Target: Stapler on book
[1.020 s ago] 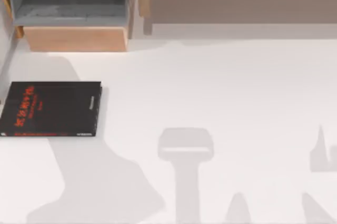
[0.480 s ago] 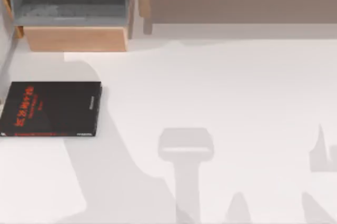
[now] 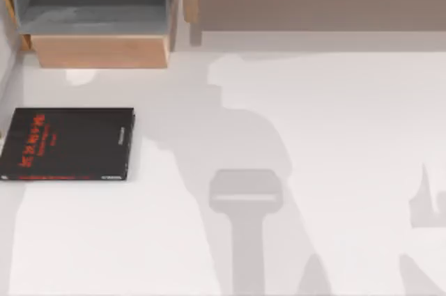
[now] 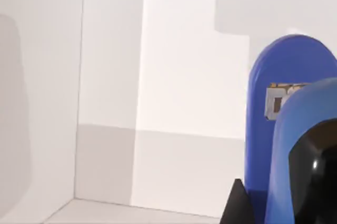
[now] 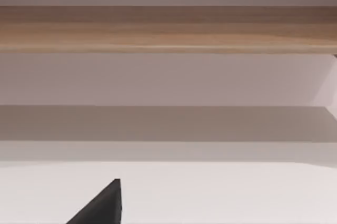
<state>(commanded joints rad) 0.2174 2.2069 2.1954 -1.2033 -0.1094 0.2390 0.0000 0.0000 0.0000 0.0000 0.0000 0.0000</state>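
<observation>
- On the table's point(image 3: 334, 143) left side the book point(image 3: 68, 144) lies flat, nothing set on it.
- Close against the left gripper the stapler point(image 4: 287, 129) is seen, apparently carried; finger state cannot be told.
- Right gripper: state cannot be told.
- Judged: placement is not yet done.

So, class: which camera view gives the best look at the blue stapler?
The left wrist view: the stapler stands close to the camera there, with its blue body, dark top part and metal staple slot plain to see. The top view gives the book on the table's left, and the right wrist view a wooden shelf edge.
</observation>
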